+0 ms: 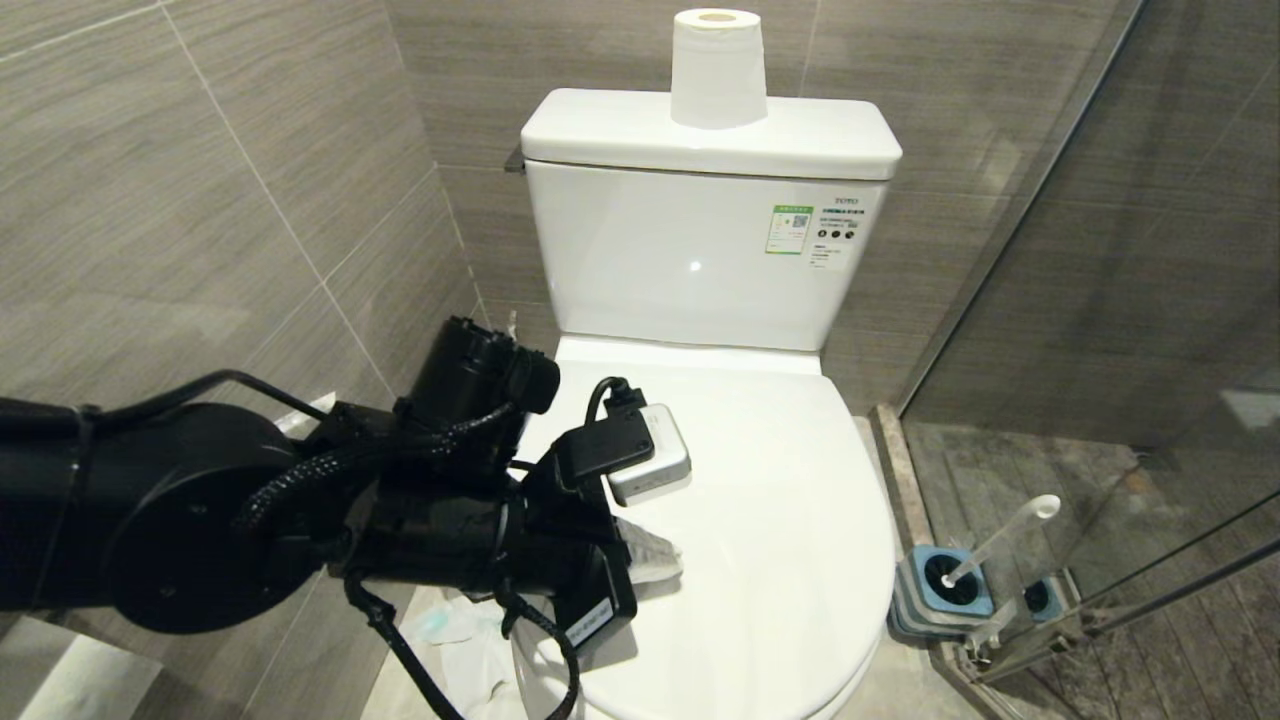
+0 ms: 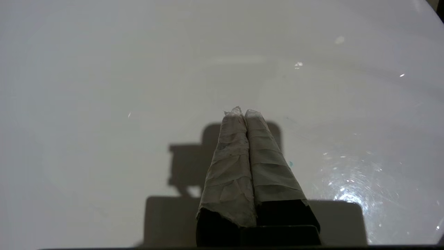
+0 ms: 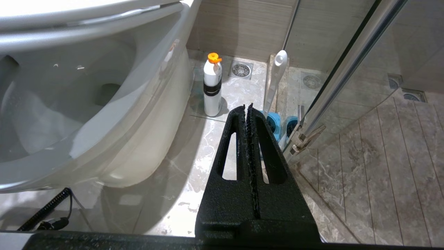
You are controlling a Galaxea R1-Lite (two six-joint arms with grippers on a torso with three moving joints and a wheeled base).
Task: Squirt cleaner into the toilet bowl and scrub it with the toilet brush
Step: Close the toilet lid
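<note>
The left gripper (image 1: 668,560) is reaching in from the left over the closed toilet lid (image 1: 790,500), its tape-wrapped fingers (image 2: 230,152) pressed together with nothing between them; whether the tips are touching the lid or hovering just above is hard to tell. The lid is covering the toilet bowl (image 3: 114,114), whose white outer wall is showing in the right wrist view. Behind the lid, the tank (image 1: 700,260) is carrying a paper roll (image 1: 717,68) on its top. On the floor beside the bowl, a white cleaner bottle (image 3: 212,90) with an orange cap is standing upright. Just beyond it, the toilet brush (image 1: 1000,545) is sitting in its grey-and-blue holder (image 1: 945,595) by the glass shower door (image 1: 1130,300), its white handle leaning toward the glass. The right gripper (image 3: 249,107) is hanging low near the floor, pointing at bottle and brush, its black fingers closed and holding nothing.
</note>
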